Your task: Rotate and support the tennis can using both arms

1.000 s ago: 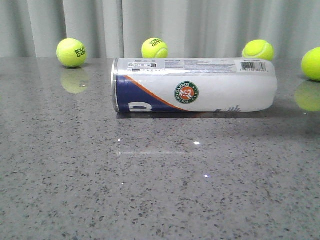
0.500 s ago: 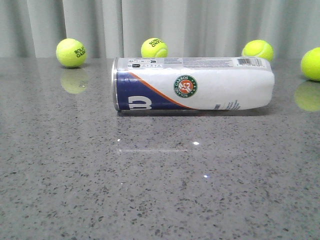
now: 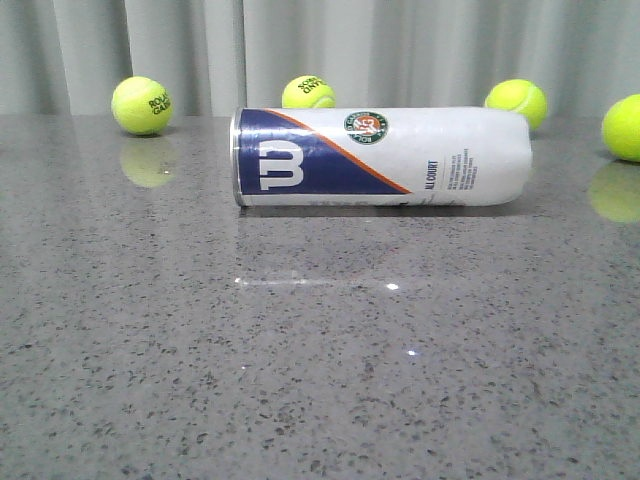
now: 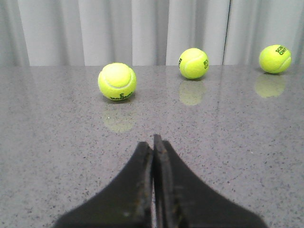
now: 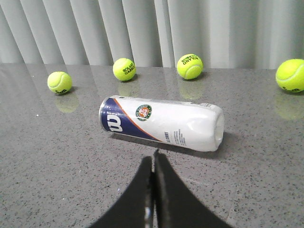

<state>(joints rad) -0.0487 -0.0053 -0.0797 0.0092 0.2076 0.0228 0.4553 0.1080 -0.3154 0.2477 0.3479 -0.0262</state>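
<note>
**Can on its side, both grippers pressed shut and empty**

Nearest to each wrist camera, the black fingers are pressed together with no gap and nothing between them: the left gripper (image 4: 153,142) hangs over bare grey speckled table (image 3: 320,380), and the right gripper (image 5: 153,159) points at the tennis can (image 5: 161,124), still well short of it.

Neither arm shows in the front view. Beyond a stretch of open, glossy table, the tennis can (image 3: 385,157) lies on its side, its length running across the view. Its silver-rimmed end is to the left and the white rounded end to the right. The navy panel with the white W faces forward, the orange stripe cuts diagonally beside it, and the round green-and-red logo sits high on the curve.

Farther back, four tennis balls rest near the curtain (image 3: 320,50), all apart from the can: a left ball (image 3: 141,105) with dark lettering, a middle ball (image 3: 308,93) partly hidden behind the can's upper edge, a right ball (image 3: 516,101), and a far-right ball (image 3: 624,127) cut off by the frame edge. Their reflections show faintly in the tabletop.

The left wrist view shows three tennis balls on the table ahead of the shut fingers, and no can.
</note>
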